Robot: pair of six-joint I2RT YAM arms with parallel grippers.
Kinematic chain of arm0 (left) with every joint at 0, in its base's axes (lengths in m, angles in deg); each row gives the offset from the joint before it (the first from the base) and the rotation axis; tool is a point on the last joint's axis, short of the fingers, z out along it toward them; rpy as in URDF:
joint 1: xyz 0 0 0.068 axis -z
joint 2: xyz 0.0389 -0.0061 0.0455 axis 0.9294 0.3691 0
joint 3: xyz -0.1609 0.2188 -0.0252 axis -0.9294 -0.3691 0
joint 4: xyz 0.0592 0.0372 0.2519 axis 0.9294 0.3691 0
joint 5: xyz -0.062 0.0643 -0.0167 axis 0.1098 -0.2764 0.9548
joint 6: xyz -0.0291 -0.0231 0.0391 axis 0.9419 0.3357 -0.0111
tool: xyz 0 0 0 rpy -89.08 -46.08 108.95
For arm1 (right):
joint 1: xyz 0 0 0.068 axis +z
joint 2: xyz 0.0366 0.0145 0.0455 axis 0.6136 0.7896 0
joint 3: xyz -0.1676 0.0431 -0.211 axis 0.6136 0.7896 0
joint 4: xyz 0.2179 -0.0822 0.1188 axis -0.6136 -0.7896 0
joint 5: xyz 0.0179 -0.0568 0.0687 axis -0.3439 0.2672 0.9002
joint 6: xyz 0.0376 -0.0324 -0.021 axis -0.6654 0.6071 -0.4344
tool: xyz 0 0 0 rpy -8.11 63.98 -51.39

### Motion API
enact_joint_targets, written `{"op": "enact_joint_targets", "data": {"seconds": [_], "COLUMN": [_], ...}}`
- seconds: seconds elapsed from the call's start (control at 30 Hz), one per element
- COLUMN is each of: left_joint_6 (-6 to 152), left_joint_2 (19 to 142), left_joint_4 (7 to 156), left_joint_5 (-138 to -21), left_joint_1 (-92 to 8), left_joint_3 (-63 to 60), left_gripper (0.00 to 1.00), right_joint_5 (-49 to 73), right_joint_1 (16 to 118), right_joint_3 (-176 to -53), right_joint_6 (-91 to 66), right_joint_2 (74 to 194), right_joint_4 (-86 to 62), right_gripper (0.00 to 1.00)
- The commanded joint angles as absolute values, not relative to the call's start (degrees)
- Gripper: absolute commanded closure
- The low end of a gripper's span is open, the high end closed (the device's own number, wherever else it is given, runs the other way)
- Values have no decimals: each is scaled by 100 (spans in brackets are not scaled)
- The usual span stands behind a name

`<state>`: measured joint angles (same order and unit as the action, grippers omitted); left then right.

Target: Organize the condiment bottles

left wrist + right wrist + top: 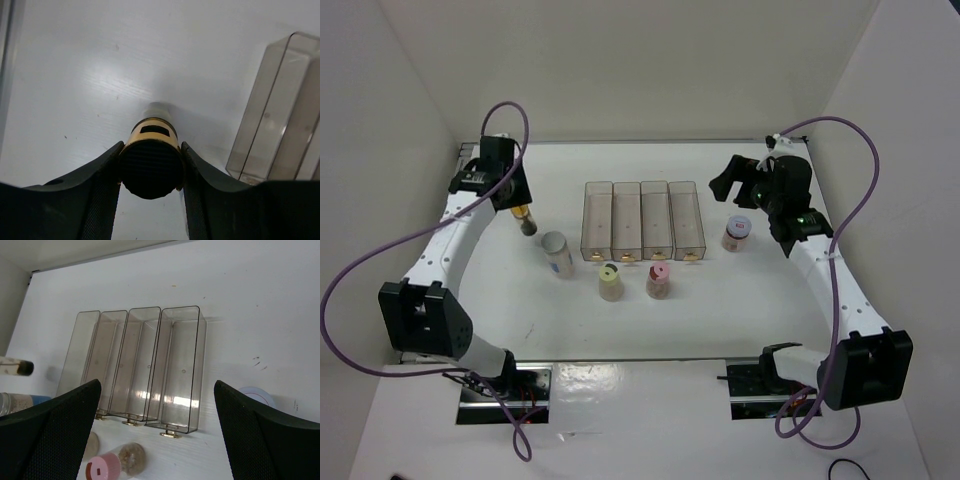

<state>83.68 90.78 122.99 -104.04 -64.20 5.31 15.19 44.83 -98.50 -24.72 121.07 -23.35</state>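
Gold-banded and dark, the bottle [151, 132] sat clamped between your left fingers [107, 175], one pressed on each side of the ribbed black cap. In the top view it hung near the worktop's [500, 300] left side, at about 9 o'clock from the row of four clear bins [642, 222]. Its base was clear of the surface.

The step in hand looked like carrying this bottle to a bin. The grip sat high on the cap, so the body could have swung. A slow, level lift was the safer choice before you travelled toward 3 o'clock.

The white grey-lidded bottle [557, 254] stood at 5 o'clock from your load, close enough to clip on a low pass. The nearest bin wall stood at 3 o'clock in the left wrist view, so you needed to come in above its rim rather than against it.

Your right fingers [60, 425] were spread wide and held nothing. They hovered by the reddish-brown jar [737, 234] at 3 o'clock from the bins. The yellow-lidded bottle [610, 280] and the pink-lidded bottle [659, 281] stood at 6 o'clock from the row, out of your path.
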Motion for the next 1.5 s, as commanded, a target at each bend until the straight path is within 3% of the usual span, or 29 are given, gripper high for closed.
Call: {"op": "enact_joint_targets", "data": {"seconds": [0.0,0.33,0.67,1.1,1.47], "left_joint_6": [7993,7588,7413,7359,7306], "left_joint_2": [9205,10172,10901,11464,11710], "left_joint_4": [12101,12162,12329,12382,12154], "left_joint_5": [-10237,-9331,-9216,-9470,-9752], "left_joint_1": [-6456,-6052,-5648,-4910,-4856], "left_joint_3": [1318,2883,3893,4263,4017], "left_gripper": [90,90,90,88,85], "right_joint_5": [1428,1121,1006,900,900], "right_joint_1": [4523,4523,4523,4523,4523], "right_joint_3": [-10138,-10191,-10033,-9761,-9523], "right_joint_6": [-2507,-2507,-2674,-2788,-2947], "right_joint_2": [12230,12335,12283,12283,12168], "right_joint_4": [-2116,-2221,-2204,-2081,-2028], "right_gripper": [2,2,2,2,2]}}
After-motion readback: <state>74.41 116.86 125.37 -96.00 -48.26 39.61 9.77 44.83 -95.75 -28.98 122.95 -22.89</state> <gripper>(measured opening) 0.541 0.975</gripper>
